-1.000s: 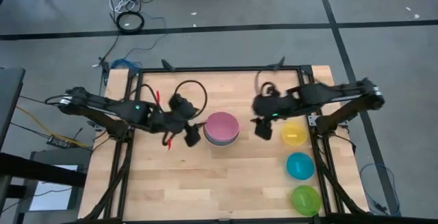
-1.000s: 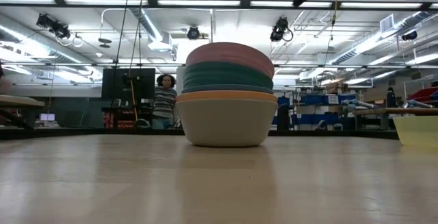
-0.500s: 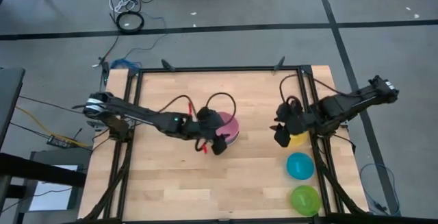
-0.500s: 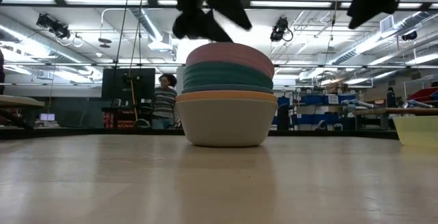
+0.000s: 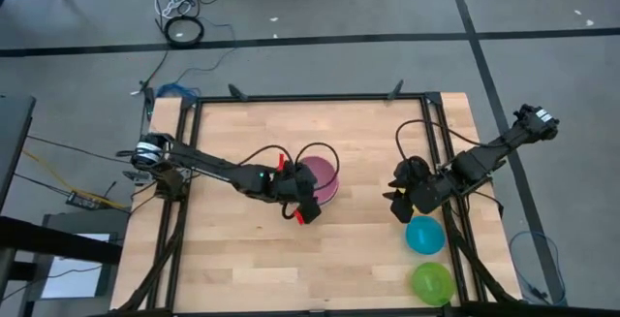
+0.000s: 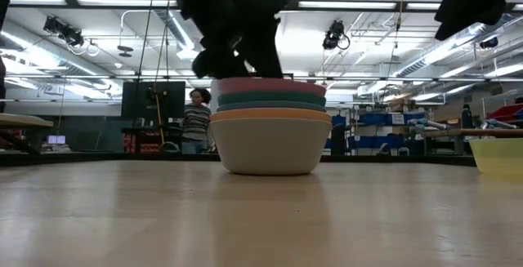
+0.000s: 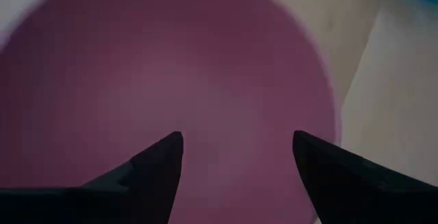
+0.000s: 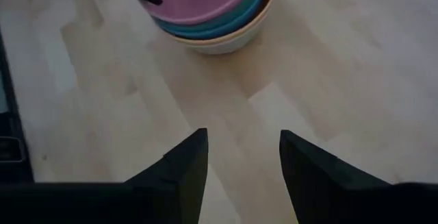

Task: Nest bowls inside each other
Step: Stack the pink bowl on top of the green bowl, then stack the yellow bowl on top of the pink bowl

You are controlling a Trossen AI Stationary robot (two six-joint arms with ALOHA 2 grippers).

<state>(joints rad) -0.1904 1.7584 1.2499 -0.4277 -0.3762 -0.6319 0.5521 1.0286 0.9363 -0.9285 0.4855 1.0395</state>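
A stack of nested bowls (image 6: 270, 132) stands mid-table, grey-white at the bottom, then orange and teal bands. A pink bowl (image 5: 326, 174) is on top. My left gripper (image 7: 236, 142) is open and reaches down over the pink bowl's hollow from the stack's left near side. Over the table's right side, well clear of the stack, my right gripper (image 8: 239, 142) stands open above bare wood with nothing between its fingers. A yellow bowl (image 6: 498, 154), a cyan bowl (image 5: 424, 235) and a lime green bowl (image 5: 433, 281) rest on their bases along the right edge. My left gripper comes at the pink bowl slanting down from the table's left, with its fingers spread. Its fingertips (image 7: 171, 145) lie over the bowl's inside (image 7: 205, 80). In the low view the gripper reaches down to the pink rim (image 6: 270, 81). The bowl sits level, sunk into the stack.
My right arm (image 5: 465, 167) hides the yellow bowl in the high view. Black frame rails (image 5: 291, 97) border the table. There is bare wood in front of the stack and at the near left. A person (image 6: 196, 120) stands in the room beyond.
My left gripper has gone right and down onto the stack. The pink bowl, which sat high and domed on top, now lies lower and level in the stack. My right gripper has drawn away from the stack toward the right edge and the near side, and has sunk.
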